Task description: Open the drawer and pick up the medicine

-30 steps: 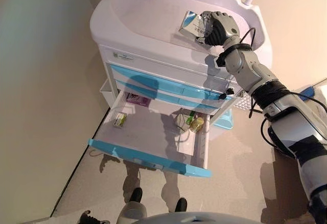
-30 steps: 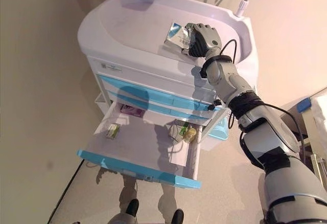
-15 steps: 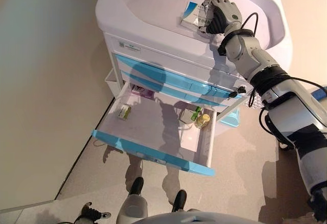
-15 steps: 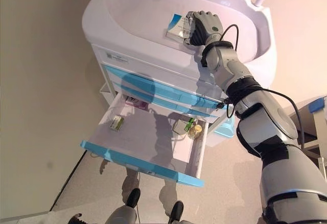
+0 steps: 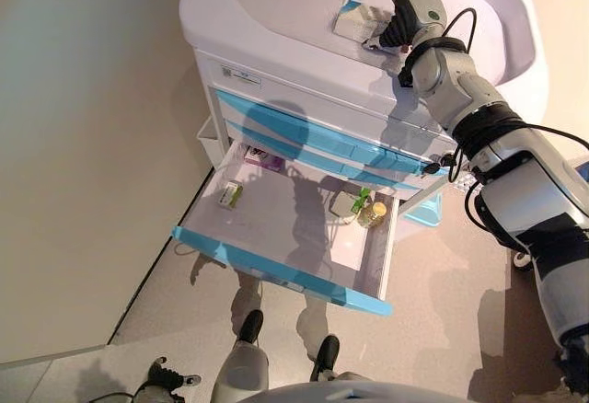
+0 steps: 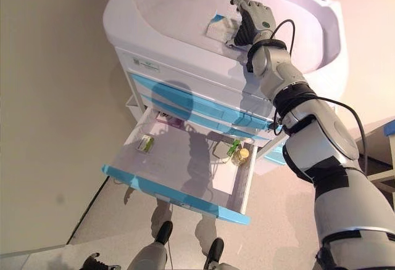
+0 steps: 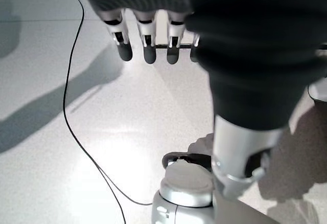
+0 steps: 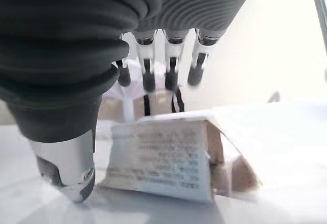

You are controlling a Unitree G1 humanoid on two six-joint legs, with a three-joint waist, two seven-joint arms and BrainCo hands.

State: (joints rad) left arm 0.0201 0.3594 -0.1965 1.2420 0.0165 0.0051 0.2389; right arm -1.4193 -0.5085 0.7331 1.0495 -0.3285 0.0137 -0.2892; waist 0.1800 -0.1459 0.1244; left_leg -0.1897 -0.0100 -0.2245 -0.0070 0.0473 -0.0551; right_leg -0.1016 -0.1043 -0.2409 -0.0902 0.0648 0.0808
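Observation:
The medicine box (image 5: 354, 24), white with a blue edge, lies on the top of the white cart (image 5: 267, 3). My right hand (image 5: 410, 5) is open, with its fingers straight over the box and not curled round it. In the right wrist view the box (image 8: 163, 162) rests on the cart top just past the thumb (image 8: 71, 178). The bottom drawer (image 5: 276, 274), with a blue front, stands pulled out. My left hand (image 7: 145, 45) hangs open over the floor, away from the cart.
In the open drawer lie a small green box (image 5: 229, 194), a purple box (image 5: 260, 156), a white box (image 5: 342, 203) and a yellow bottle (image 5: 372, 214). Two shut blue drawers (image 5: 304, 141) sit above it. A beige wall runs along the left.
My right hand has opened and let go of the medicine box, which now lies on the cart top. The camera has shifted; the drawer has stayed open.

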